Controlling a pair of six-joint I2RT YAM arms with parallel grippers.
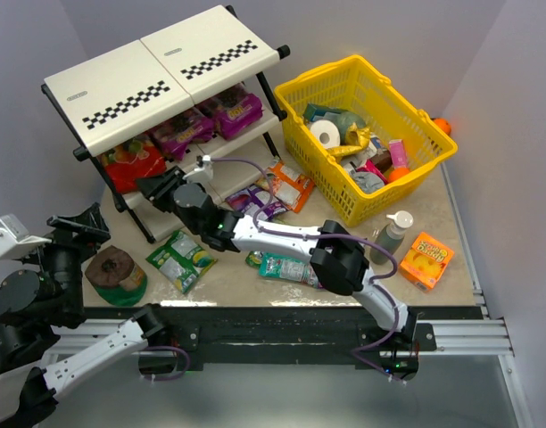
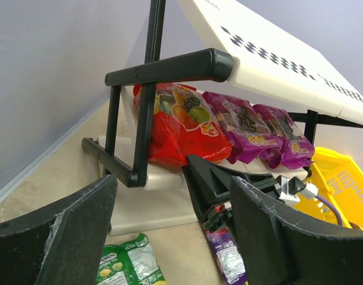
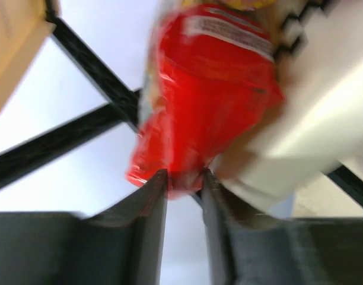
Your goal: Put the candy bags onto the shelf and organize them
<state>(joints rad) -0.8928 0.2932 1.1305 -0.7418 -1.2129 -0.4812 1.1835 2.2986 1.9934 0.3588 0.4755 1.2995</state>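
Note:
The shelf point(image 1: 157, 67) stands at the back left. On its middle tier lie a red candy bag point(image 1: 130, 160) and two purple candy bags point(image 1: 179, 132), also visible in the left wrist view point(image 2: 181, 127). My right gripper point(image 1: 153, 185) reaches under the shelf front, and its jaws are opening at the lower edge of the red bag point(image 3: 205, 89). My left gripper point(image 1: 77, 223) is open and empty, hovering left of the shelf point(image 2: 276, 53). On the table lie a green bag point(image 1: 179, 259), a teal bag point(image 1: 282, 266), a purple bag point(image 1: 255, 203) and an orange bag point(image 1: 289, 185).
A yellow mesh basket point(image 1: 300, 98) full of items stands at the back right. A grey bottle point(image 1: 393, 234) and an orange box point(image 1: 426, 259) sit at the right. A round brown-topped green pack point(image 1: 112, 272) lies near my left arm.

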